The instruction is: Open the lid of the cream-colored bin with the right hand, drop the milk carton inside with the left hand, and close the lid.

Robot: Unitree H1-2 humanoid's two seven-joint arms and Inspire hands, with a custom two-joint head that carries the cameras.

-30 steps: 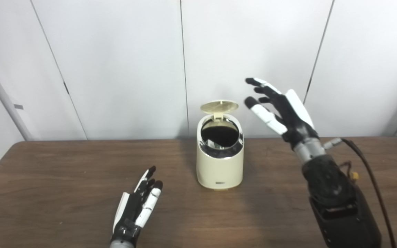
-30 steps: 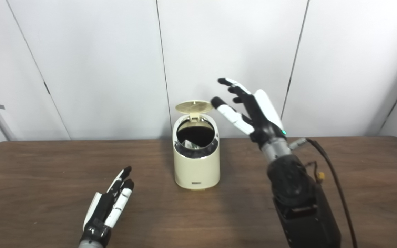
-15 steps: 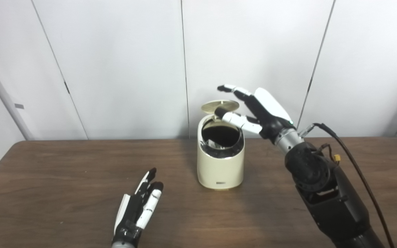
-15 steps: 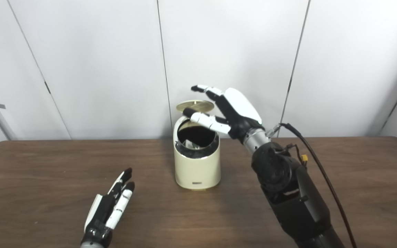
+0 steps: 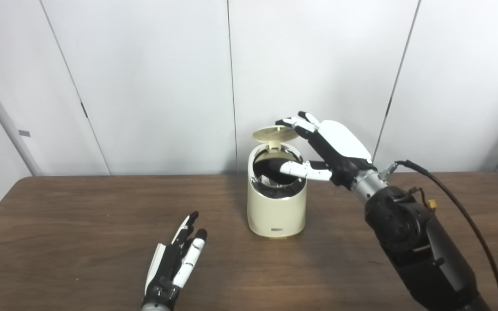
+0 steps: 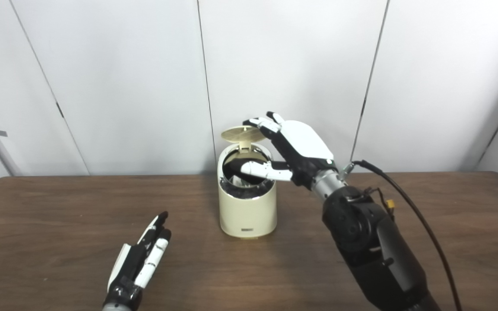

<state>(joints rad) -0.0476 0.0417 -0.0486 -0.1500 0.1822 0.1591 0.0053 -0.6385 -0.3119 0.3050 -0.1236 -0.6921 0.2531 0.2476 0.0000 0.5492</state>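
The cream-colored bin [image 5: 276,211] stands in the middle of the brown table, its round lid [image 5: 274,133] raised on the back hinge. The dark inside shows a pale object, likely the milk carton [image 6: 242,183], only partly visible. My right hand [image 5: 327,147] is open, fingers slightly curled; its fingertips [image 5: 293,122] are at the lid's right edge and the thumb reaches over the bin's opening. My left hand [image 5: 175,261] is open and empty above the table, in front and left of the bin.
The brown table [image 5: 59,224] runs to a white panelled wall behind the bin. A black cable [image 5: 452,203] hangs from my right wrist over the table's right side.
My right hand has swung left and down from beside the bin to the lid, turning palm down. The lid stays raised. My left hand has barely moved.
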